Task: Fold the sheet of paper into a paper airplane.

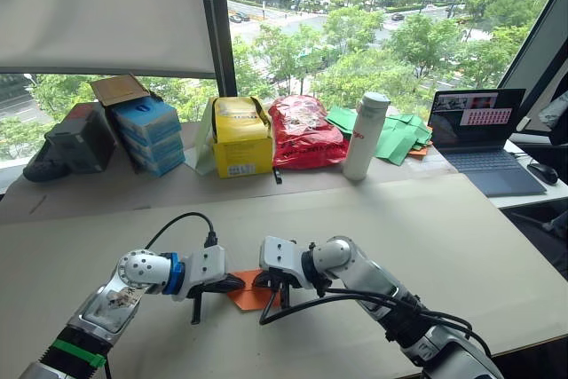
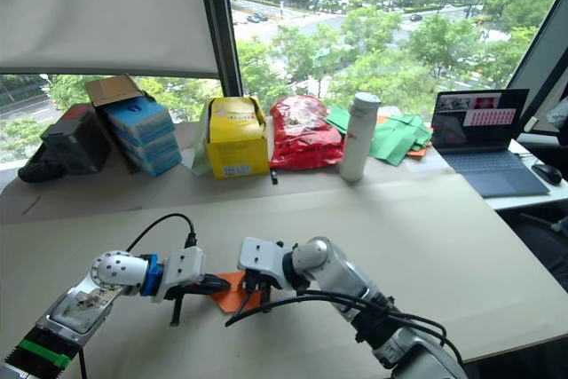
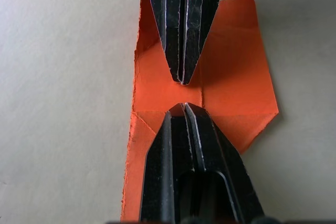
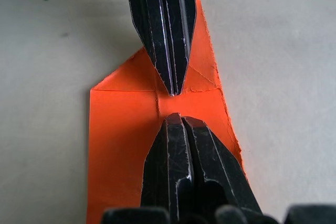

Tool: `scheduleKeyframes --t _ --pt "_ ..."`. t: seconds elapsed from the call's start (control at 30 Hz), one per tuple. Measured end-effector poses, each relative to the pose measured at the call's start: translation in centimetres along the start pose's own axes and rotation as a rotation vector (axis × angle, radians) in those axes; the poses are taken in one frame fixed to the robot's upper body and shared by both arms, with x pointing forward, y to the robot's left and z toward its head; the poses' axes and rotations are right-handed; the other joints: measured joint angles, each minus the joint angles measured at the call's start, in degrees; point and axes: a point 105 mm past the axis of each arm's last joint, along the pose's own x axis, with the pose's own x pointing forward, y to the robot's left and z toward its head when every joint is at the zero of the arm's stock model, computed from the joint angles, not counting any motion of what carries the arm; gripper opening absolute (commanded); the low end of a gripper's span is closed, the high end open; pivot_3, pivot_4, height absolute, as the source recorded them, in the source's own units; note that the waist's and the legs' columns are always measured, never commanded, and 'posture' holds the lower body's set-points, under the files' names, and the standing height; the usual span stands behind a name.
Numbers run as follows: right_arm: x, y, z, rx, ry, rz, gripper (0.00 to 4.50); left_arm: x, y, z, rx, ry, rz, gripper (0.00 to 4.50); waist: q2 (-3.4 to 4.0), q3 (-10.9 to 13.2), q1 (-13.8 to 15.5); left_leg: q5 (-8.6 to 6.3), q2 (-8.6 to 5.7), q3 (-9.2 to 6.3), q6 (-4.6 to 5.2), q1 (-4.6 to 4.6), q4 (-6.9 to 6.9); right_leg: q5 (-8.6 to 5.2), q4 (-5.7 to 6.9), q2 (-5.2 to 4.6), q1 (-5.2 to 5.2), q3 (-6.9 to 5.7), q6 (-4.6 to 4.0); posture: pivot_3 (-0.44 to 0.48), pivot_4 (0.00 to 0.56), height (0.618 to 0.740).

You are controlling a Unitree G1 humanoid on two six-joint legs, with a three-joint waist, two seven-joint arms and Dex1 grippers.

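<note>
Near the front edge of the table (image 1: 426, 219), at about 6 o'clock in the head views, the sheet of paper (image 1: 250, 295) lies flat, already reduced to a small orange shape with layered flaps. From the wrist views it has creases and a slanted corner fold at one end, so the early folds look done, but it is still flat and not yet a finished airplane: by my judgement the task is somewhere around its middle, with the lengthwise fold and the wings left.

The left gripper (image 3: 185, 109) comes in from 9 o'clock and the right gripper (image 4: 175, 120) from 3 o'clock, tips nearly meeting over the middle of the paper. Each has its fingers pressed together, pinching nothing, and appears to bear down on the paper, as if to flatten a crease.

Far off at 12 o'clock, by the window, stand a yellow box (image 1: 240, 138), a red bag (image 1: 304, 131) and a white bottle (image 1: 365, 136), well apart from the work.
</note>
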Motion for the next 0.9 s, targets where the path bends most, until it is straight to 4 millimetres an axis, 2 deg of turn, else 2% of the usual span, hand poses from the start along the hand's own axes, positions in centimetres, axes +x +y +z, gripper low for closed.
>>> scheduleKeyframes --t 0.3,0.57,0.73,0.9 --pt "-0.9 0.0 -0.6 0.001 0.028 -0.020 0.05 0.3 -0.2 0.0 0.010 0.010 -0.005 0.00 0.32 -0.23 0.13 -0.03 0.00 -0.01 0.05 0.05 0.00 0.00 -0.08 -0.02 0.07 0.00 0.01 0.000 0.150 0.740" --pt "-3.5 0.1 -2.2 0.003 0.077 -0.052 0.05 0.5 0.0 0.1 0.024 0.009 -0.008 0.00 0.36 -0.27 0.33 -0.05 0.00 -0.07 0.08 0.07 0.00 -0.02 -0.19 -0.06 0.22 0.00 0.04 0.000 0.150 0.740" --pt "-5.1 0.1 -3.5 0.013 0.117 -0.075 0.05 0.5 0.0 0.0 0.027 0.008 -0.010 0.00 0.36 -0.27 0.32 -0.06 0.13 -0.15 0.09 0.39 -0.07 -0.04 -0.51 -0.04 0.73 -0.02 0.07 0.000 0.150 0.740" --pt "-5.8 0.3 -3.6 0.031 0.114 -0.089 0.05 0.5 0.1 0.0 0.037 0.005 -0.010 0.00 0.35 -0.27 0.36 -0.06 0.19 -0.15 0.10 0.53 -0.23 -0.03 -0.80 -0.02 0.85 -0.05 0.10 0.000 0.150 0.740"
